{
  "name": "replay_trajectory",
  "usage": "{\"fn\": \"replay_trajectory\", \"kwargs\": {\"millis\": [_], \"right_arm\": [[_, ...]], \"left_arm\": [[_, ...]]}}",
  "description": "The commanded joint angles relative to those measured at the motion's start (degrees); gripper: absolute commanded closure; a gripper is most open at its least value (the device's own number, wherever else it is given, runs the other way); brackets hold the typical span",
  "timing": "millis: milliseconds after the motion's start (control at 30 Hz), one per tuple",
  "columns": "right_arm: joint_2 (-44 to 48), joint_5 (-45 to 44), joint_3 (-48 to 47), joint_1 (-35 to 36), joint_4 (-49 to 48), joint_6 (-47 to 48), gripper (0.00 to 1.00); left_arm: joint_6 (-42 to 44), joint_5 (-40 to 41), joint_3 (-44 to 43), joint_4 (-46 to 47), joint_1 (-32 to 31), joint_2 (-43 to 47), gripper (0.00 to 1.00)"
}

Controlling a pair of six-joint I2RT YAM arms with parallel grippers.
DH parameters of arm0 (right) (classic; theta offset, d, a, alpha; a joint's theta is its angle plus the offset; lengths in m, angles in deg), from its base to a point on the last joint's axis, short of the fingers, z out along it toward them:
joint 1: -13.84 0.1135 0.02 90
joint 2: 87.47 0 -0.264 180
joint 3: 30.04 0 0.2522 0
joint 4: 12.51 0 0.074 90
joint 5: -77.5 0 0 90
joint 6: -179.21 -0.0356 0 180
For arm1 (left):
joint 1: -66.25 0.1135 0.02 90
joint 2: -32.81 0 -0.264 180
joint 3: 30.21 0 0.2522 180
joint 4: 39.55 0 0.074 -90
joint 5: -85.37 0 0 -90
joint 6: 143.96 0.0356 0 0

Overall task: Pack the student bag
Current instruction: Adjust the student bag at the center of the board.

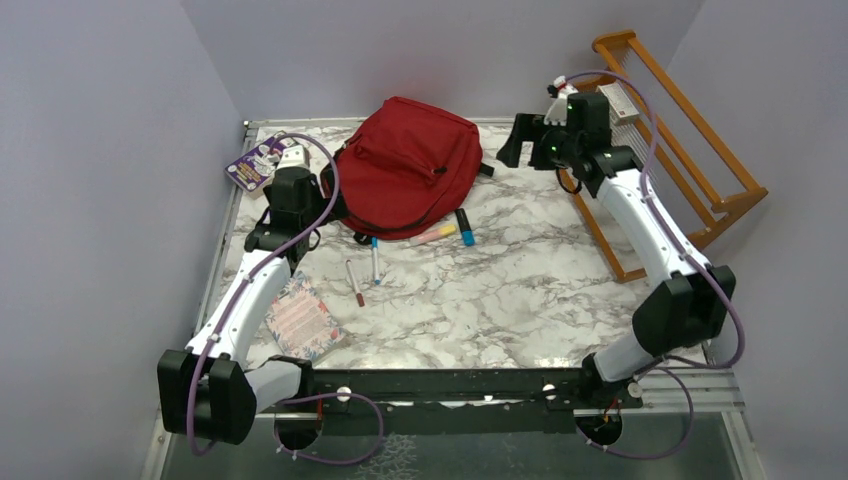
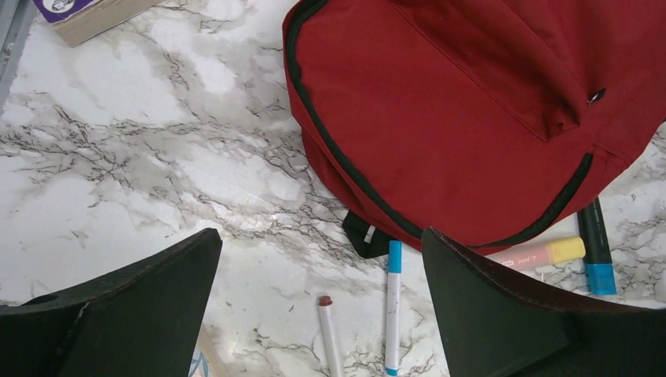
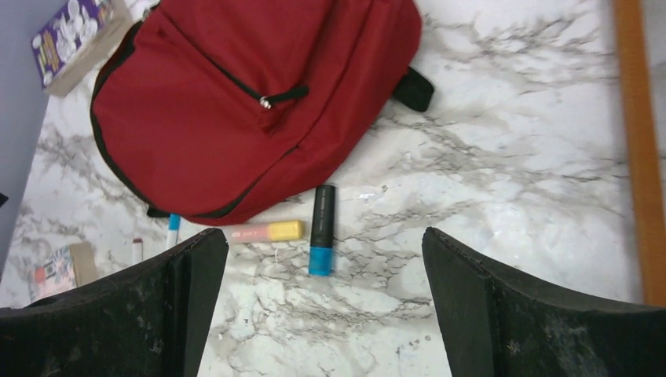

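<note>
**Red bag flat on the marble, both arms standing off**

Pale lilac walls (image 1: pixel 100 150) close in a white worktop (image 1: pixel 520 290), veined grey like marble, smooth and faintly glossy. A slatted wooden rack (image 1: pixel 700 160) stands along its right edge.

The student bag (image 1: pixel 410 165) lies flat at the far left-centre with its front pocket up. It is soft red fabric with black zips and a domed outline. Its long axis runs roughly near to far, a little skewed, and the rounded end, edged by a curving zip, faces the near side.

The left fingers (image 2: pixel 133 306) hang spread wide over the bag's near-left corner, gripping nothing. The right fingers (image 3: pixel 126 314) gape just as wide and empty off its far-right side.

A purple-covered book (image 1: pixel 255 163) sits left of the bag, with a floral notebook (image 1: pixel 303 322) nearer the arms. Just beside the bag's near edge lie a pink-and-yellow highlighter (image 1: pixel 432 235), a black highlighter (image 1: pixel 465 227) capped blue, and two thin pens (image 1: pixel 375 260).
</note>
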Motion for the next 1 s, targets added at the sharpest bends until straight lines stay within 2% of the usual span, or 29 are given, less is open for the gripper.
{"fn": "replay_trajectory", "kwargs": {"millis": [0,200,367,533,733,833,967], "right_arm": [[-7.59,7.98,-5.30,3.68,6.47,3.16,0.00],[-18.13,4.11,-10.42,11.95,5.52,4.38,0.00],[-21.39,-2.05,-7.55,16.38,-0.42,1.62,0.00],[-23.07,-2.91,-5.45,19.83,-7.17,0.19,0.02],[-20.95,-1.48,-1.17,21.29,-11.92,0.18,0.03],[-18.38,-3.09,2.06,21.27,-12.63,1.25,0.03],[-14.49,-6.24,5.92,21.27,-11.86,1.78,0.03]], "left_arm": [[-0.42,2.97,-1.47,-0.13,-0.71,1.30,0.01],[-0.18,3.29,-1.24,-0.10,-2.04,1.86,0.01],[-0.99,4.13,-1.29,-0.43,-2.05,1.64,0.01],[-3.66,5.51,-1.87,-1.94,-1.25,-0.52,0.01],[-7.60,1.12,-2.09,-2.19,2.14,-4.13,0.01],[-10.89,-3.39,-1.62,-0.35,4.27,-6.46,0.01],[-16.03,-4.53,-1.20,1.90,5.42,-10.41,0.02]]}}
